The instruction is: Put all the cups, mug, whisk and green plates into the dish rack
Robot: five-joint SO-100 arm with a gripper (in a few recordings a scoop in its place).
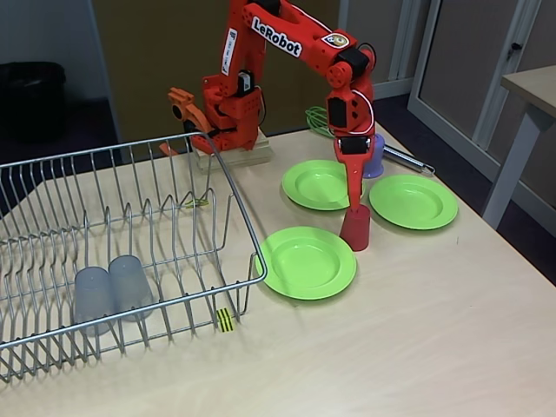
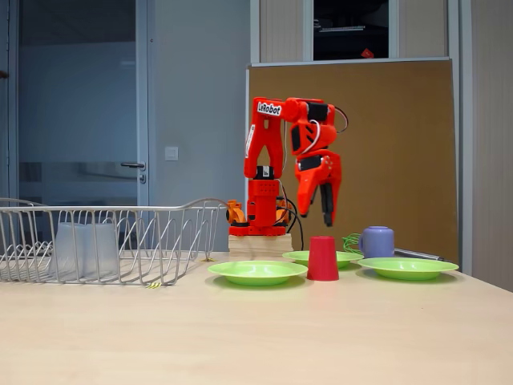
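Note:
The red cup (image 1: 355, 231) (image 2: 323, 258) stands upside down between three green plates (image 1: 308, 262) (image 1: 318, 184) (image 1: 413, 201). My gripper (image 1: 354, 201) (image 2: 316, 215) hangs open, pointing down, a little above that cup and holding nothing. Behind the arm stands the purple mug (image 1: 376, 158) (image 2: 377, 241), partly hidden in a fixed view. The whisk (image 1: 318, 120) (image 2: 350, 241) lies at the back, its silver handle running right. Two grey cups (image 1: 93, 300) (image 1: 130, 287) (image 2: 84, 249) sit upside down inside the dish rack (image 1: 248, 230) (image 2: 184, 233) at the left.
The arm's wooden base (image 1: 236, 157) stands at the table's back edge, just behind the rack. Bare tabletop (image 1: 391, 347) stretches along the front and right. Another table (image 1: 532, 85) stands off to the right, past a gap.

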